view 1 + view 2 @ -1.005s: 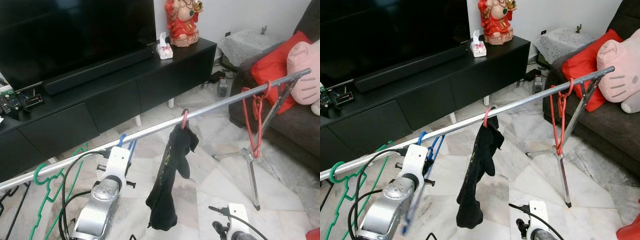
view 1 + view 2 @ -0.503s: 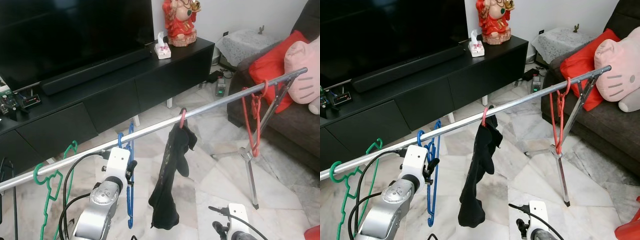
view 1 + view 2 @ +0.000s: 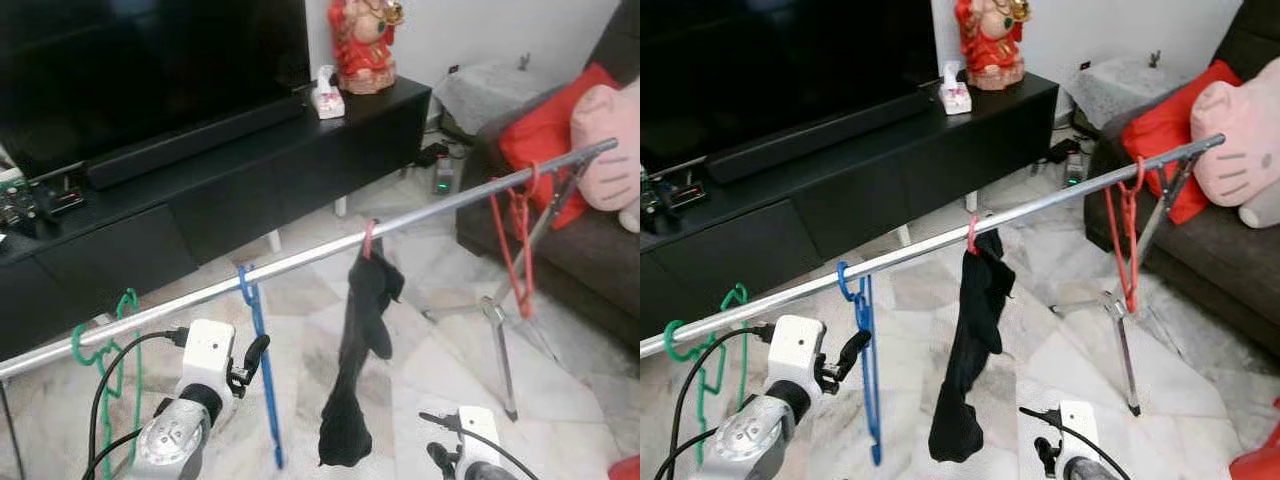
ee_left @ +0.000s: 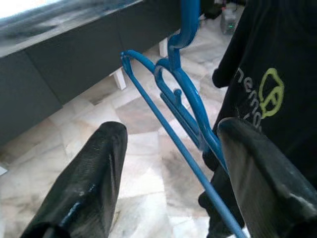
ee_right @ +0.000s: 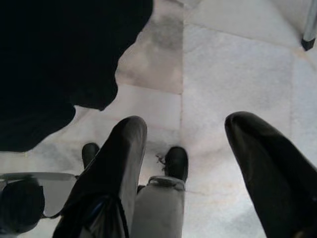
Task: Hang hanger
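I see the blue hanger (image 3: 866, 375) hooked over the metal rail (image 3: 940, 245), hanging straight down between the green hanger (image 3: 702, 370) towards the rail's left end and the black garment (image 3: 970, 370) on its pink hook (image 3: 971, 236) near the middle. My left tool (image 4: 168, 173) sits just below the rail beside the blue hanger, its two black fingers (image 4: 84, 183) spread wide apart; in the left wrist view the hanger's blue wires run between the fingers and one wire passes close to one finger, though I cannot say it touches. The tool is not clamped on anything. The black garment with a yellow-green print hangs just behind the hanger in that view.

My right tool (image 5: 181, 163) hangs low, pointing at the marble floor (image 5: 237, 74), fingers parted and holding nothing; the dark garment's hem looms to one side of it.

Farther along the rail a red hanger (image 3: 515, 245) dangles near the right end, above the stand's leg (image 3: 505, 365). Behind the rail stands a black TV cabinet (image 3: 250, 170) with a television (image 3: 150, 60), a soundbar (image 3: 190, 135) and a red figurine (image 3: 362, 45). A sofa (image 3: 590, 250) with a red cushion (image 3: 545, 135) sits on the right.
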Tool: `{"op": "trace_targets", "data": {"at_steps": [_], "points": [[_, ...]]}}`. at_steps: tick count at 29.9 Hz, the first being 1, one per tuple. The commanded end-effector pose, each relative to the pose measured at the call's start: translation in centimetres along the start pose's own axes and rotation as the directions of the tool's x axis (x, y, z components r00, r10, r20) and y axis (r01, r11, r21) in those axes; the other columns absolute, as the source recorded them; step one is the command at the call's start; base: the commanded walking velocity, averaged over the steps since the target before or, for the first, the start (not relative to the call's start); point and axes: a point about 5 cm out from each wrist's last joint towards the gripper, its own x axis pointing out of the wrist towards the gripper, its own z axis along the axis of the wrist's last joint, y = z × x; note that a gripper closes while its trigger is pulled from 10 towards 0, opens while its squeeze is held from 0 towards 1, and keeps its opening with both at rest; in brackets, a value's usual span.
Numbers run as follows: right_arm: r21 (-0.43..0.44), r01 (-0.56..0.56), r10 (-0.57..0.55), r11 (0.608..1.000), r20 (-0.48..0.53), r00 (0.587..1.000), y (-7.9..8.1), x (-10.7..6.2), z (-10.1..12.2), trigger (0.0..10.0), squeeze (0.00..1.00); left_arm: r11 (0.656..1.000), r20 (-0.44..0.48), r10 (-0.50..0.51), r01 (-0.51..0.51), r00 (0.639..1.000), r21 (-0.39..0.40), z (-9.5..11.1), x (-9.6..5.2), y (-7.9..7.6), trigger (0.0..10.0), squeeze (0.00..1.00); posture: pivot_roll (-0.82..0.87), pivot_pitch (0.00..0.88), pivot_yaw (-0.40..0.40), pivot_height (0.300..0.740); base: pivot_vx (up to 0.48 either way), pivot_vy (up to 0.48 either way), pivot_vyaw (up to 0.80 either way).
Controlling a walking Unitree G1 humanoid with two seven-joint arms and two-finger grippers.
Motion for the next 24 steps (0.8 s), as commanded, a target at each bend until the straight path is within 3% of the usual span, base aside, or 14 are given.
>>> {"op": "trace_targets", "data": {"at_steps": [1,2,3,4,5,7,14,24], "points": [[-0.003,-0.003,0.003,1.000,-0.017,1.000,0.0,0.0,-0.3,10.0,0.00,1.000,0.044,0.004,-0.004,0.999,-0.004,0.4,-1.2,0.5,10.0,1.00,-0.05,0.000,0.058,0.740,0.000,0.000,0.00],[-0.003,-0.003,0.003,1.000,-0.017,1.000,0.0,0.0,-0.3,10.0,0.00,1.000,0.050,0.007,-0.007,0.999,-0.006,0.5,-1.4,0.5,10.0,1.00,-0.05,0.000,0.058,0.740,0.000,0.000,0.00],[-0.004,-0.002,0.002,1.000,-0.017,1.000,0.0,0.0,-0.3,10.0,0.00,0.999,0.061,0.039,-0.039,0.997,-0.005,0.4,-1.8,0.9,10.0,0.12,-0.04,0.000,0.056,0.740,0.000,0.000,0.00],[-0.005,-0.001,0.001,1.000,-0.017,1.000,-0.1,0.0,-0.3,10.0,0.00,0.999,0.063,0.052,-0.052,0.997,-0.002,0.3,-2.0,1.0,10.0,0.12,-0.04,0.000,0.056,0.740,0.000,0.000,0.00],[-0.005,-0.001,0.001,1.000,-0.017,1.000,-0.1,0.0,-0.3,10.0,0.00,0.997,0.067,0.075,-0.074,0.995,-0.004,0.2,-2.2,1.2,10.0,0.00,-0.04,0.000,0.055,0.740,0.000,0.000,0.00],[-0.006,0.001,-0.001,1.000,-0.018,1.000,-0.1,0.0,-0.3,10.0,0.00,0.989,0.080,0.147,-0.146,0.986,-0.017,-0.1,-2.7,1.9,10.0,0.00,-0.04,0.000,0.052,0.740,0.000,0.000,0.00],[-0.013,0.001,-0.001,1.000,-0.019,1.000,-0.2,-0.1,-0.3,10.0,0.00,0.984,0.107,0.177,-0.179,0.978,0.008,0.1,-3.0,2.2,10.0,0.00,-0.03,0.000,0.045,0.740,0.000,0.000,0.00],[-0.008,0.007,-0.007,1.000,-0.019,1.000,-0.3,-0.1,-0.4,10.0,0.00,0.985,0.111,0.167,-0.169,0.980,0.016,-0.3,-2.9,1.9,10.0,0.00,-0.04,0.000,0.053,0.740,0.000,-0.469,0.00]]}}
